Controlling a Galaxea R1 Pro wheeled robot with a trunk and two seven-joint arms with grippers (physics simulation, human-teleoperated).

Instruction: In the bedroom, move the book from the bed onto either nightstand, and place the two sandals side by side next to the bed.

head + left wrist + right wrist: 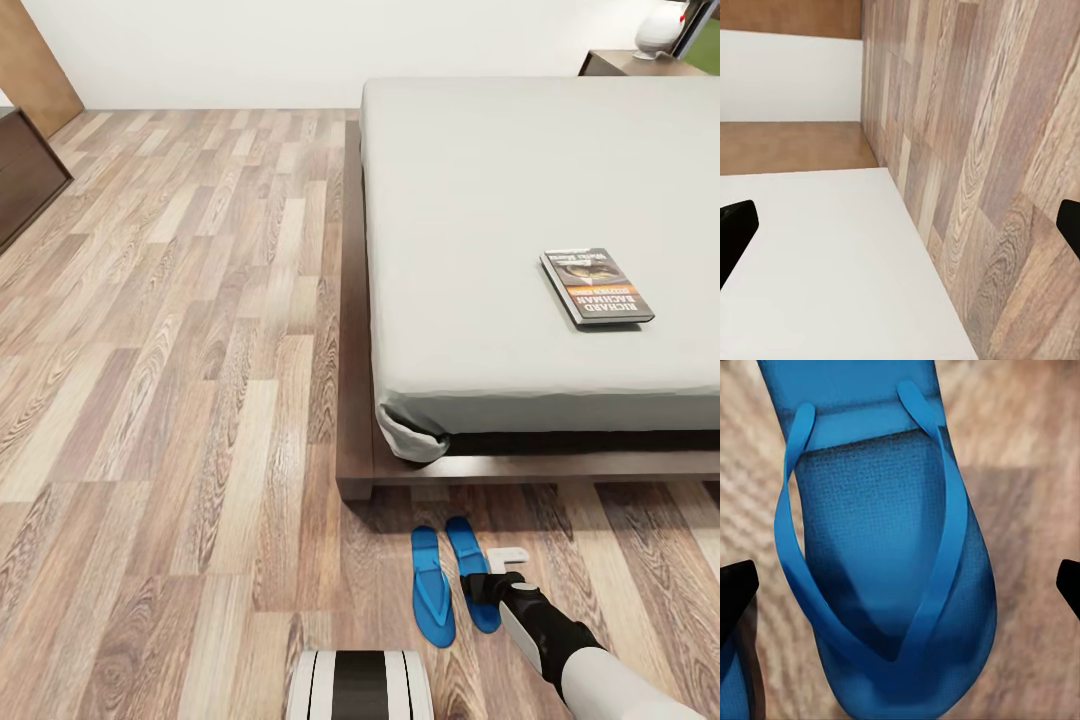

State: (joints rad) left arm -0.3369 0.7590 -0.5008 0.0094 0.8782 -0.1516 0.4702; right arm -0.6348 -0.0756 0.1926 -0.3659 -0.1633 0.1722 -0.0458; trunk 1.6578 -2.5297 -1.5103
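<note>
The book lies flat on the pale mattress of the bed, near its right side. Two blue sandals lie side by side on the floor just past the bed's foot corner: the left sandal and the right sandal. My right gripper hovers low over the right sandal, open, with its fingertips wide apart on either side of the straps and nothing between them. My left gripper is open too, over floor and a white surface. A nightstand stands at the bed's far right.
A white lamp sits on the nightstand. Dark wooden furniture stands against the left wall. My white base is just in front of the sandals. Wood-plank floor stretches left of the bed.
</note>
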